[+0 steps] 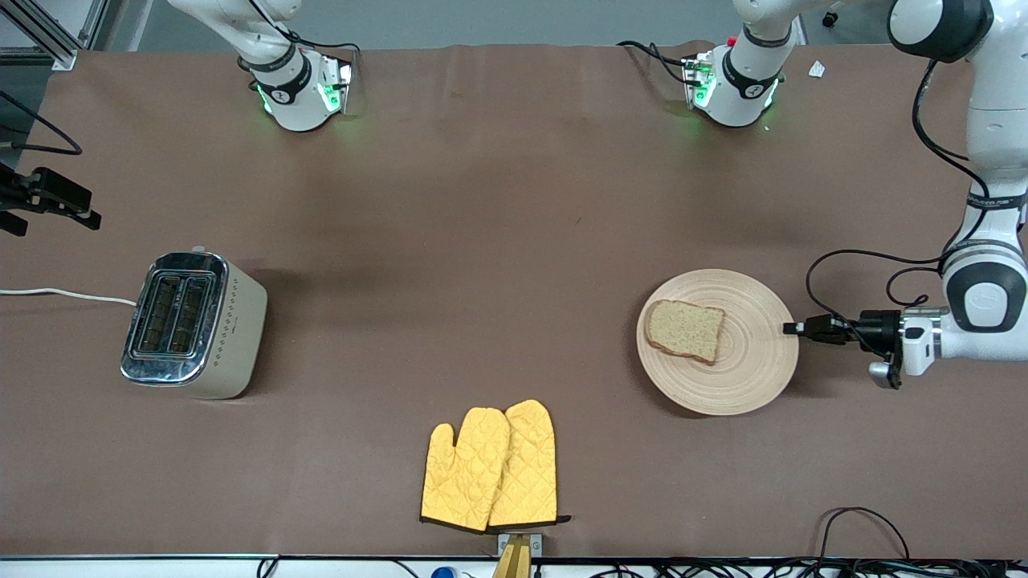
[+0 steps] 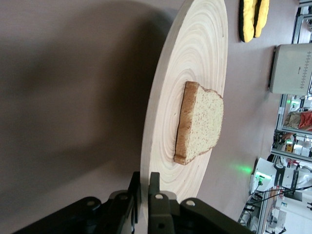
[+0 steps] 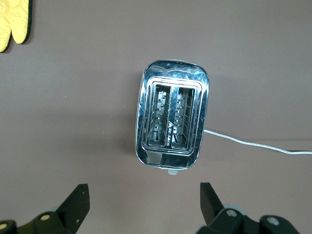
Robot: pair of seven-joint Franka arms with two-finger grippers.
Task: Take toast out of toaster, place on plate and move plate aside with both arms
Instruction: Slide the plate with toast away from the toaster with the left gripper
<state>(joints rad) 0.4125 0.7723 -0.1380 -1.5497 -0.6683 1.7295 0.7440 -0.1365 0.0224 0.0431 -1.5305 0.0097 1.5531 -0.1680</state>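
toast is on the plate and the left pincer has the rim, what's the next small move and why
Probably lowering the lifted plate onto the left arm's end of the table and letting go. The toast already lies flat on it, both toaster slots are empty, and the left pincer is shut on the plate's rim. The right pincer hangs open above the toaster, so only moving the plate aside seems left.

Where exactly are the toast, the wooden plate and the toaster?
toast (image 1: 687,330), front view, middle of the slice's face.
plate (image 1: 747,377), front view, bare ringed wood beside the slice.
toaster (image 1: 241,325), front view, cream side wall.
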